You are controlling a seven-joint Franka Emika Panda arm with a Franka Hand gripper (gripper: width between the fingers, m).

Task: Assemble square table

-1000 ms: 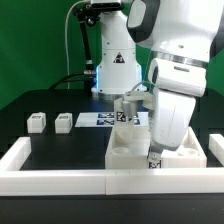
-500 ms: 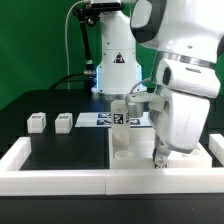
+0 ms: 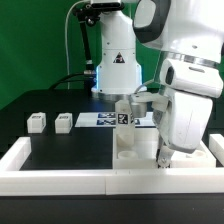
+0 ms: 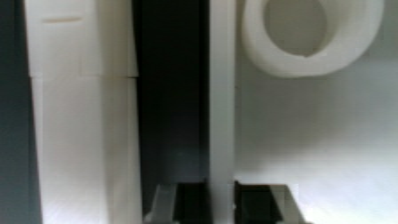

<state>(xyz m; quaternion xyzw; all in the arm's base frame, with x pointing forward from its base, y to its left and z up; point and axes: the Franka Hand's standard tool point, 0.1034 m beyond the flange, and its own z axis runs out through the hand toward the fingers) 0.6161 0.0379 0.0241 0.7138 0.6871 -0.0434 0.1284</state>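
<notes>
The white square tabletop slab (image 3: 135, 150) lies on the black table at the exterior view's right, a small gap behind the front white rim wall (image 3: 60, 181). My gripper (image 3: 162, 157) points down at the middle of the slab's front edge. In the wrist view the gripper (image 4: 221, 192) is shut on the slab's thin edge (image 4: 221, 100), with a dark finger (image 4: 187, 203) on each side. A round hole (image 4: 306, 40) in the slab shows beside the edge. Two white block legs (image 3: 37, 122) (image 3: 64, 122) stand apart at the left. Another leg (image 3: 123, 110) stands on the slab's back left part.
The marker board (image 3: 100, 119) lies flat at the back middle, in front of the robot base (image 3: 115, 70). The rim wall also runs up the left side (image 3: 14, 155) and the right side (image 3: 214, 150). The arm hides the table's back right.
My gripper and arm have moved toward the exterior view's right, and the slab has slid a little to the right with them. The two legs at the left have not moved.
</notes>
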